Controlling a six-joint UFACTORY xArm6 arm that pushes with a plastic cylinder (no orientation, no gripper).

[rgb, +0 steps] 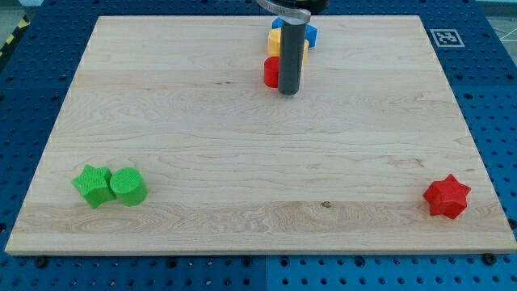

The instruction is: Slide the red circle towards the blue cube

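The red circle [271, 71] lies near the view's top centre on the wooden board [242, 137]. My rod stands right beside it, covering its right part; my tip [288, 91] rests on the board just to the circle's lower right, touching or nearly touching it. Just above the red circle is a yellow block [276, 44], partly hidden by the rod. The blue cube [310, 34] sits at the top, behind and to the right of the rod, mostly hidden.
A green star [93, 185] and a green circle [128, 186] sit side by side at the view's bottom left. A red star [447, 196] sits at the bottom right. The board lies on a blue perforated table.
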